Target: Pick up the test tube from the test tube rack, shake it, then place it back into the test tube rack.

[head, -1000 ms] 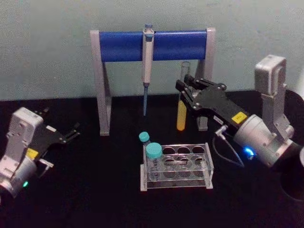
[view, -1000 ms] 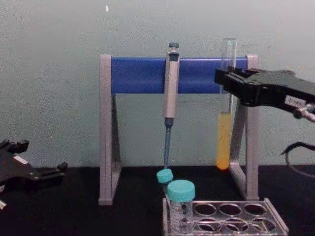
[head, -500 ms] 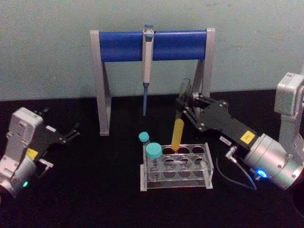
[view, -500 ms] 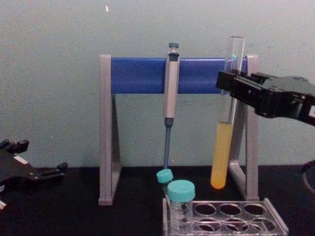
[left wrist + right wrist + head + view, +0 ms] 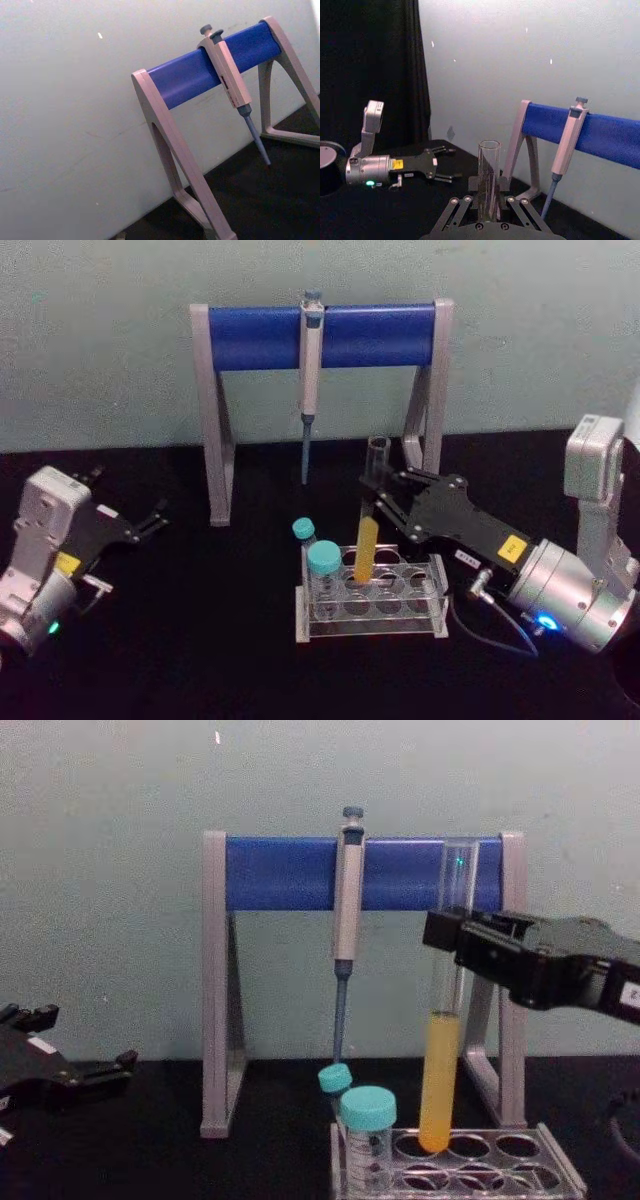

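My right gripper (image 5: 383, 496) is shut on the upper part of the test tube (image 5: 367, 545), a slim clear tube with yellow liquid in its lower half. It holds the tube nearly upright over the test tube rack (image 5: 436, 578), a low clear tray with round holes. In the chest view the test tube (image 5: 438, 1070) has its round bottom at the mouth of a back-row hole of the rack (image 5: 560, 1172), below the right gripper (image 5: 447, 934). The right wrist view shows the tube's open rim (image 5: 489, 172) between the fingers (image 5: 506, 184). My left gripper (image 5: 152, 519) rests open at the far left.
A grey and blue pipette stand (image 5: 320, 336) stands behind the rack with a pipette (image 5: 309, 380) hanging from its bar. Two teal-capped tubes (image 5: 322, 560) stand at the rack's left end, close to the held tube. The table is black.
My right gripper has carried the test tube down and to the left, from beside the stand's right leg to over the rack's back row. The left arm has not moved.
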Motion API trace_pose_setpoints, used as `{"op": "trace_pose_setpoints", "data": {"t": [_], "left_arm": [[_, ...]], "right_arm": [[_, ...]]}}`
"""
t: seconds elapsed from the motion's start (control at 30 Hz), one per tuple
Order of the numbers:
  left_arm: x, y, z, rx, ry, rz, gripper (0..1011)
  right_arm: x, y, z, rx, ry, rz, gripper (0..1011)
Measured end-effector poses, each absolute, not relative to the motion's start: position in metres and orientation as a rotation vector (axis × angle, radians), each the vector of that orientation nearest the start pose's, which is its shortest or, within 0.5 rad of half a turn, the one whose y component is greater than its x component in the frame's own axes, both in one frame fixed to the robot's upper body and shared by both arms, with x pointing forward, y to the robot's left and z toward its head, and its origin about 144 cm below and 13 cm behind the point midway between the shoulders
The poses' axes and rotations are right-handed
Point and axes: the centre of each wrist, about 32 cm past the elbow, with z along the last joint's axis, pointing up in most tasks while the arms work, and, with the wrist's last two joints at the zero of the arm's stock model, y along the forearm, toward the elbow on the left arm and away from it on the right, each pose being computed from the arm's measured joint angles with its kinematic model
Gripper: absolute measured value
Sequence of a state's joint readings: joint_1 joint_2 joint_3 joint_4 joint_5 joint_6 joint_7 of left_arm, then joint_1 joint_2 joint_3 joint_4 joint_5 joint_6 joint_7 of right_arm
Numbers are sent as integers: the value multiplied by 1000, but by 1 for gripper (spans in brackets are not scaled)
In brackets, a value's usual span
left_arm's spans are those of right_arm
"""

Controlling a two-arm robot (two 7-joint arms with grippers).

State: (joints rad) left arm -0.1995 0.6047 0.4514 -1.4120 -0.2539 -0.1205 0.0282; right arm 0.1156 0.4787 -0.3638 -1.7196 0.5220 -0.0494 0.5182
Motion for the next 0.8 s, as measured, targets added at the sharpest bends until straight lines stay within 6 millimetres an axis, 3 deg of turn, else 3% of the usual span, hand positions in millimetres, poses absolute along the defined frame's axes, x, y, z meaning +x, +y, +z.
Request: {"op": "trace_pose_setpoints", "data": {"t": [0.8], "left_arm": [[489,310,1140,304,-285,1248,1001]], "right_arm": [[479,-236,1188,65,-71,-675,228]]}}
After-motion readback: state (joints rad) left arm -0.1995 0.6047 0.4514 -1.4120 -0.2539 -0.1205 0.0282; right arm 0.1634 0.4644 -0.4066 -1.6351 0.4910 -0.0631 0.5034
